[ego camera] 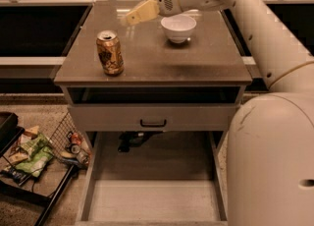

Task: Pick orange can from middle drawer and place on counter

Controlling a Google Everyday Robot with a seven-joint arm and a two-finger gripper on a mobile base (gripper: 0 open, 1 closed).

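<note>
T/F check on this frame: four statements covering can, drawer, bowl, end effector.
1. The orange can stands upright on the counter. True.
2. The end effector is touching the can. False: it hangs above the counter behind the can, apart from it, near the white bowl.
3. The middle drawer is pulled out, with a black object visible at the back of its floor. True.
4. The white bowl sits in the middle drawer. False: it rests on the counter, behind and to the right of the can in the camera view.
</note>
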